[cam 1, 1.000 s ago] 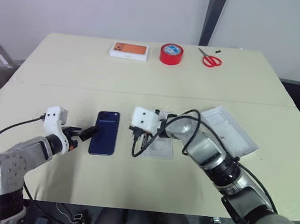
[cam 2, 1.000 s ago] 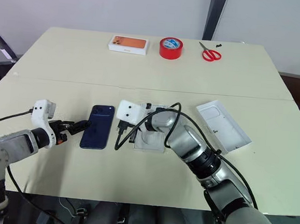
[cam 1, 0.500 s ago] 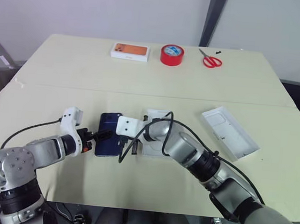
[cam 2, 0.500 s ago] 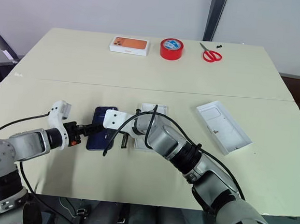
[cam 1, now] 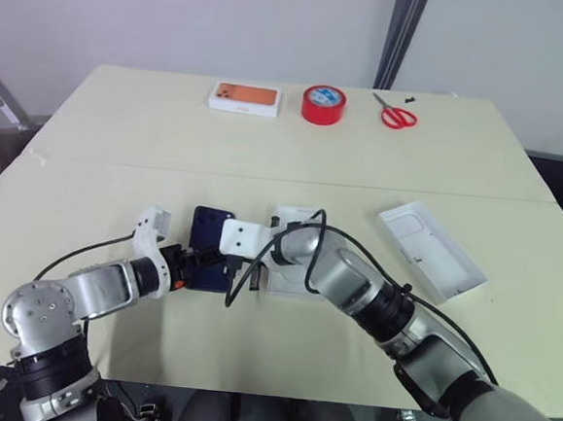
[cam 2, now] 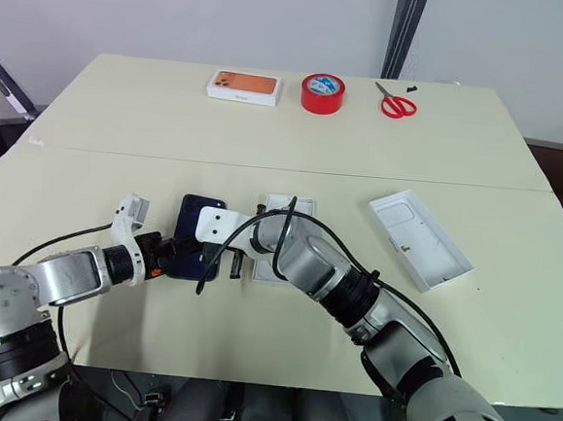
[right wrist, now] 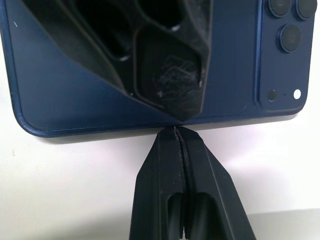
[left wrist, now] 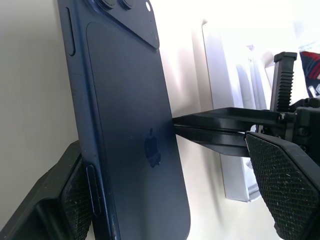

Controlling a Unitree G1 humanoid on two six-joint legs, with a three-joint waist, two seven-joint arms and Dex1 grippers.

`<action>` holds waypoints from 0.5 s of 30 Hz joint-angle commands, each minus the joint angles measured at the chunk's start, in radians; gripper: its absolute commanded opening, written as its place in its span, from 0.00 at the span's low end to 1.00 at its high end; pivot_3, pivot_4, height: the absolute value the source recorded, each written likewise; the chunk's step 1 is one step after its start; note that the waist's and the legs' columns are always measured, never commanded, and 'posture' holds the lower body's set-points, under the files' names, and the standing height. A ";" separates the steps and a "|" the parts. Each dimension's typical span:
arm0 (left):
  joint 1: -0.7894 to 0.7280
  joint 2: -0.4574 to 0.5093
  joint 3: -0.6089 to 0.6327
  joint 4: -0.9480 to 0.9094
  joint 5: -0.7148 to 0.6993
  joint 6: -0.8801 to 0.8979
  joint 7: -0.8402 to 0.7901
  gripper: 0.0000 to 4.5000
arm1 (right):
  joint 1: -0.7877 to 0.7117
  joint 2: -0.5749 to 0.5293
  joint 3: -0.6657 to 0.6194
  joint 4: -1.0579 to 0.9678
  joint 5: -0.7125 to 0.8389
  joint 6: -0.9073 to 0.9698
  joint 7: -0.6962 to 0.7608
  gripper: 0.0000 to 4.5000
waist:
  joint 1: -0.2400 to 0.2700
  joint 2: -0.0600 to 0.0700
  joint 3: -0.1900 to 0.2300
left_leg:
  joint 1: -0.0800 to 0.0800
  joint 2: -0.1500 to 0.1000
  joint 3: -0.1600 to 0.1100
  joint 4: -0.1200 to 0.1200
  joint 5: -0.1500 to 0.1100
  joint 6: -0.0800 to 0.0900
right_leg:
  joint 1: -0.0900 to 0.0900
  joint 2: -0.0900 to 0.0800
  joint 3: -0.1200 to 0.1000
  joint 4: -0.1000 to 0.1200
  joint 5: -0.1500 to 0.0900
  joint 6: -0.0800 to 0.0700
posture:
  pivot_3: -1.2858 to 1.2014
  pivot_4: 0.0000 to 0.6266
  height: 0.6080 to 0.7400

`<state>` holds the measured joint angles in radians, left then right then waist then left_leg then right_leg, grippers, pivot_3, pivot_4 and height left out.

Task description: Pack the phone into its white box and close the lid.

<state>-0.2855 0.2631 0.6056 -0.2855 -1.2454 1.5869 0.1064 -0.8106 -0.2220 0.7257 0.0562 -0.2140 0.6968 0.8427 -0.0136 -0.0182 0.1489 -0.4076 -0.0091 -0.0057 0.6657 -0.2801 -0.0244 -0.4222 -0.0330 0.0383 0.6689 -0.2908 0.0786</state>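
1. Head views: the phone [cam 1: 210,250] lies back-up on the table [cam 1: 122,130], near the front edge and left of centre, its long axis running roughly twelve to six o'clock with the camera cluster at the far end. The white box [cam 1: 292,266] sits just beside it at three o'clock, and the lid [cam 1: 431,250] lies inner face up, well apart, farther toward three o'clock. The left gripper [cam 1: 199,261] comes at the phone from eight o'clock, its jaws spread wide. The right gripper [cam 2: 221,260] reaches across from the three o'clock side, over the box, with its fingers pressed together and holding nothing. Both tips meet at the phone's near half.

2. Left wrist view: the phone [left wrist: 127,130] stands between the two padded fingers [left wrist: 282,180]; one pad sits against its long edge, the other well clear across its width. The right gripper's closed tip [left wrist: 220,131] pokes in at the opposite long edge.

3. Right wrist view: the shut fingertips [right wrist: 176,150] touch the phone's [right wrist: 235,65] long side edge, with the left gripper's pad [right wrist: 167,80] above the back.

4. Judgement: the left arm is placed to pinch across the short axis while the right braces the phone; then it must travel toward three o'clock into the box.
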 commanded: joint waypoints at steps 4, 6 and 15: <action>-0.003 -0.007 0.024 0.052 -0.075 0.004 0.078 0.62 | 0.001 -0.005 -0.025 -0.033 -0.002 -0.016 0.004 0.00 | -0.002 0.000 0.000 | 0.000 0.000 0.000 0.000 0.000 0.000 | 0.000 0.000 0.000 0.000 0.000 0.000 | 0.52 0.24 0.95; -0.004 -0.005 0.026 0.061 -0.106 -0.006 0.103 0.42 | 0.000 -0.009 -0.030 -0.039 -0.003 -0.016 0.004 0.00 | -0.002 0.000 0.000 | 0.000 0.000 0.000 0.000 0.000 0.000 | -0.001 0.000 0.000 0.000 0.000 0.000 | 0.52 0.24 0.95; 0.048 0.052 -0.022 0.098 -0.318 -0.130 0.244 0.42 | 0.002 -0.064 -0.086 -0.137 0.019 0.009 0.035 0.00 | -0.005 -0.001 0.000 | -0.001 0.000 -0.001 0.000 0.000 0.000 | -0.001 0.000 0.000 0.000 0.000 0.000 | 0.52 0.24 0.95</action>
<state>-0.2393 0.2977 0.5936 -0.1743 -1.4945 1.4938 0.3305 -0.8049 -0.2848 0.6695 -0.0273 -0.2102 0.7049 0.8697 -0.0183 -0.0188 0.1492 -0.4083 -0.0089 -0.0065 0.6653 -0.2800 -0.0247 -0.4239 -0.0329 0.0385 0.6690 -0.2908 0.0786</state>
